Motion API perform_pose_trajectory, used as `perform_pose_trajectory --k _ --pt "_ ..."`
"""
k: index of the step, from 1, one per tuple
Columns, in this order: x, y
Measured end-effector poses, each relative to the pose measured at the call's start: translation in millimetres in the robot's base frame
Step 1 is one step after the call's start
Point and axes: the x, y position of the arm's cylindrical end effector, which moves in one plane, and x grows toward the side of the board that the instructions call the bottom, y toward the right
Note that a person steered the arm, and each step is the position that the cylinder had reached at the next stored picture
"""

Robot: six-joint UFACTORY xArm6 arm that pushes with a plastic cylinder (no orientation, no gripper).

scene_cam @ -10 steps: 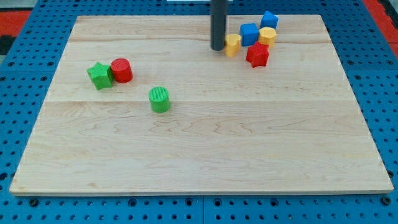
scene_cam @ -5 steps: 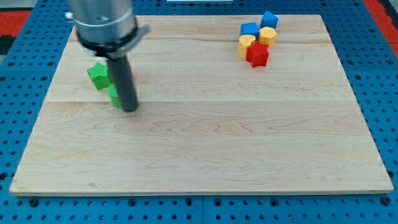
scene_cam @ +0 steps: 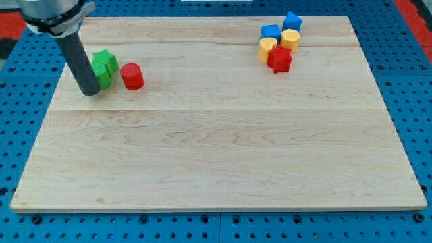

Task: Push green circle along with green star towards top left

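Two green blocks sit jammed together near the view's left edge of the wooden bench (scene_cam: 216, 162), a bit above the middle. From here they pretty much merge into one green lump. The upper part looks like the green star (scene_cam: 107, 61), and the bit lower down, right against the rod, I'd say is the green circle (scene_cam: 101, 78), but the rod covers part of it, so I can't swear to the outline. The dark rod comes down from the view's top left, and its tip (scene_cam: 90, 92) rests on the bench just to the left of and slightly below that green pair, touching it or as good as. As for a pincer, I can't tell you spread or pressed together; all that shows is the plain rod. A red cylinder (scene_cam: 132, 76) stands just to the right of the greens, close but with a sliver of wood between them. Way over at the top right is a tight little bunch: a blue cube (scene_cam: 292, 21), another blue block (scene_cam: 271, 32), a yellow block (scene_cam: 291, 38), a second yellow block (scene_cam: 268, 48), and a red star (scene_cam: 279, 59) at the bottom of the bunch, well apart from the greens.
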Motion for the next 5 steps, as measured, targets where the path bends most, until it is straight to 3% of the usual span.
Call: perform_pose_trajectory --k 4,5 --pt "-113.0 -18.3" --pt "-119.0 -25.9"
